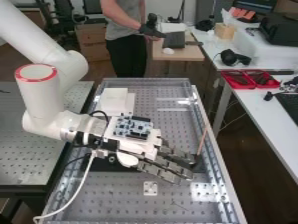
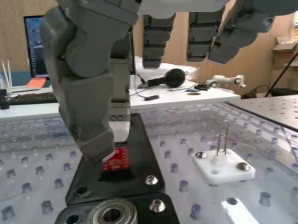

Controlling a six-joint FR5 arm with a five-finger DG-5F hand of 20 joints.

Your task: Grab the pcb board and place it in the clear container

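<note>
In the high view the hand (image 1: 166, 164) is low over the bench's middle, its fingers stretched out nearly straight above a black plate (image 1: 100, 165). In the wrist view the hand (image 2: 86, 95) has its thumb hanging down beside one finger, while other fingers extend straight. A small red pcb board (image 2: 118, 159) sits on a black fixture (image 2: 143, 160). The thumb's tip overlaps the board's upper left edge; whether they touch I cannot tell. Part of the board is hidden behind the thumb. I cannot make out the clear container for certain.
White boxes (image 1: 114, 101) stand behind the hand on the perforated bench. A thin upright rod (image 1: 201, 141) is beyond the fingertips. Beside the black fixture, a white block (image 2: 223, 165) carries two metal pins. Red trays (image 1: 250, 79) lie on the side table.
</note>
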